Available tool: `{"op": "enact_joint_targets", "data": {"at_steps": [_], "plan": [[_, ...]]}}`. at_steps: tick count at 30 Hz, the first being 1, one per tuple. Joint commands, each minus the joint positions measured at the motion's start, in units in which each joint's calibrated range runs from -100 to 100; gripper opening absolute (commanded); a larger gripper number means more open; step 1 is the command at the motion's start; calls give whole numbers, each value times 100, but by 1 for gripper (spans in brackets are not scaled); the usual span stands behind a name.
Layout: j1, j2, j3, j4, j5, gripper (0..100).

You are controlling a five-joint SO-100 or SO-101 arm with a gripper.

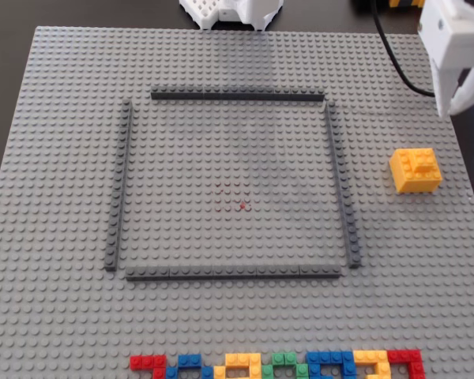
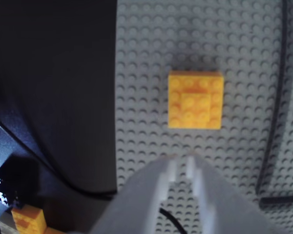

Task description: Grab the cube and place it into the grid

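Grey studded baseplate, cube outside grid, no legible writing

Grey studded baseplate under cube, grid

Grey studded baseplate, dark tabletop

No legible text, label, brand or number on any surface; the wrist view is possibly too blurred to show any.
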Motion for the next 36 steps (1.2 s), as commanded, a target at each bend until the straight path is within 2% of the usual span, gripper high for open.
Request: {"op": "enact_joint_targets", "data": {"at_steps": [1,9,36], "plan": [[78,76,-564,105,122,9],[254,438,-537,81,210,23],[336,885,-292,-242,15,21]]}}
